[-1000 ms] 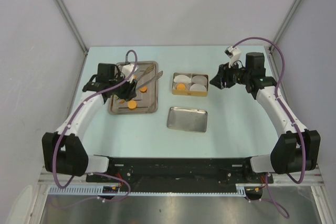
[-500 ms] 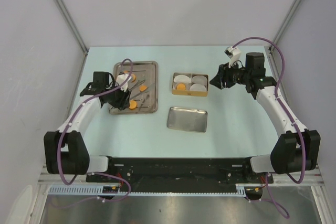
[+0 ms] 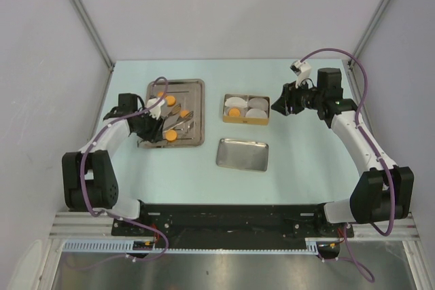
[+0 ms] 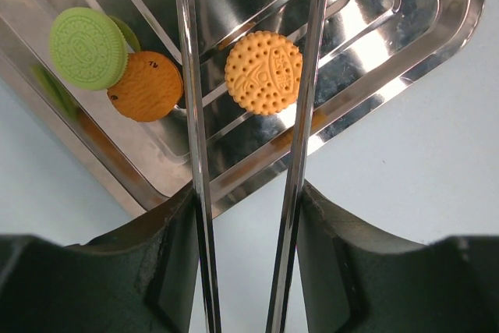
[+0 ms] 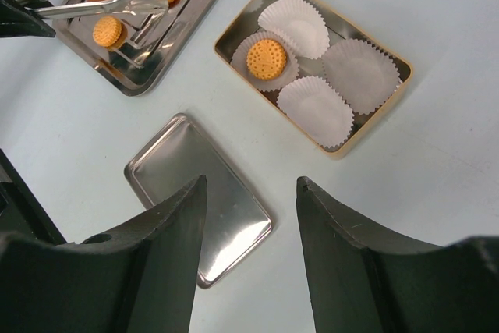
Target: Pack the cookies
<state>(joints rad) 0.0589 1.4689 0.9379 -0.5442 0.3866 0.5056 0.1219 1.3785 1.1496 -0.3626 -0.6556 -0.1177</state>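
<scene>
Cookies: several are lying flat in the steel tray (image 4: 405, 60) on the left of the bench (image 3: 306, 161). One orange cookie (image 4: 263, 72) is lying between the two arms of the tongs (image 4: 188, 76). A green cookie (image 4: 88, 47) is overlapping a second orange cookie (image 4: 145, 86) just beside it.
Already packed: one packed cookie (image 5: 267, 58) is sitting in a paper liner inside the tin (image 5: 238, 17). The other three paper liners (image 5: 360, 72) are waiting without cookies.
Left hand (image 4: 247, 193): it is clamping the tongs from both sides. The arms of the tongs are standing apart, one on each side of the orange cookie, and they are not pressing it.
Right hand (image 5: 251, 189): its fingers are standing apart and holding nothing. It is hovering beside the tin, above the bench.
Lid (image 5: 199, 193): it is lying on the bench near the tin, apart from it.
Step, as I am judging it: the tongs are lining up to pinch the orange cookie.
Handling: the cookie is looking light, thin and stiff, and probably brittle at its patterned rim. I am expecting it to slide easily on the smooth steel.
Where to hold: I am thinking the best grip is across the middle, one tip on each opposite edge, with a gentle squeeze. Too much force is risking a crack, and too little is risking a drop on the way to the tin.
</scene>
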